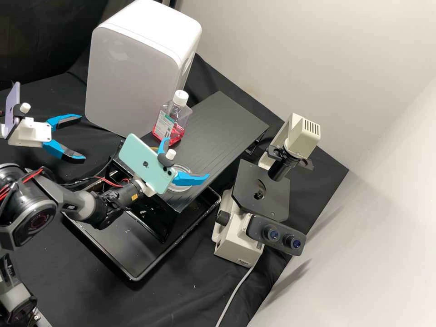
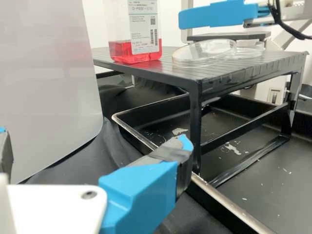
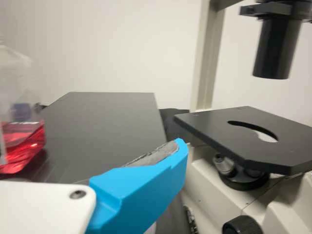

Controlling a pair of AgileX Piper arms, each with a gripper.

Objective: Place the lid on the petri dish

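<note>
While the right gripper (image 1: 187, 158) hangs over the black platform (image 1: 227, 122) with its blue fingers spread wide and nothing pinched, we see the petri dish (image 1: 181, 169) lying between them, near the platform's front edge above the tray (image 1: 131, 254). In the left wrist view two clear round pieces sit there, touching or overlapping, the nearer piece (image 2: 204, 52) a bit tilted. We cannot tell which is lid and which is base, or whether the lid is seated. The flask (image 1: 170, 120) of red liquid stands at the platform's left edge, apart from the dish. The left gripper (image 1: 81, 137) is off the platform beside the white box (image 1: 141, 63), fingers spread, empty. Step in hand, as we judge it: grasp the lid. To do it well, come in level from the side, centre the fingers across the rim and close gently, since thin clear plastic slips. Then lift level, line up over the base, lower flat, and release only once it rests all round
</note>
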